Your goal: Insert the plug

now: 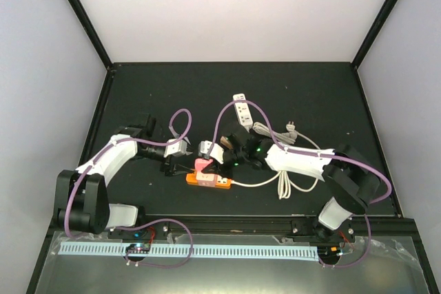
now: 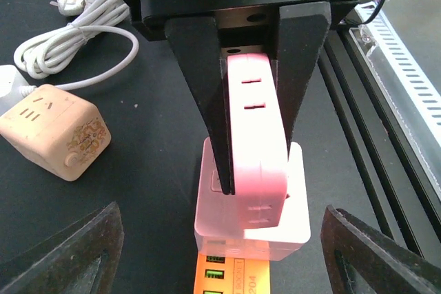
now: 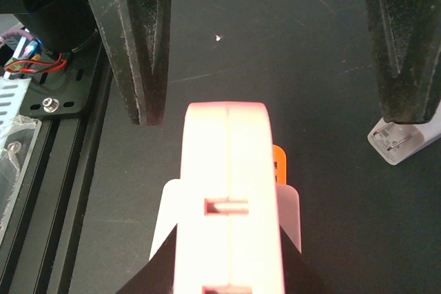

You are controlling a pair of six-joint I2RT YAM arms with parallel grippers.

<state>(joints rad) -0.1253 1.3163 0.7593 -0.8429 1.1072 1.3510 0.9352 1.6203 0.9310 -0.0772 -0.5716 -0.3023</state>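
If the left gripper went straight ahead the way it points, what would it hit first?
Most likely the pink plug, dead ahead of the open left gripper and clamped in the right gripper; depth unclear.

Black matte table (image 1: 310,94), as I view it. An orange plastic power strip (image 2: 224,277) lies below my right gripper (image 2: 255,170). A beige cube socket (image 2: 52,132) and a coiled white cable (image 2: 76,32) lie beside it, and a white power strip (image 1: 242,109) lies farther out.
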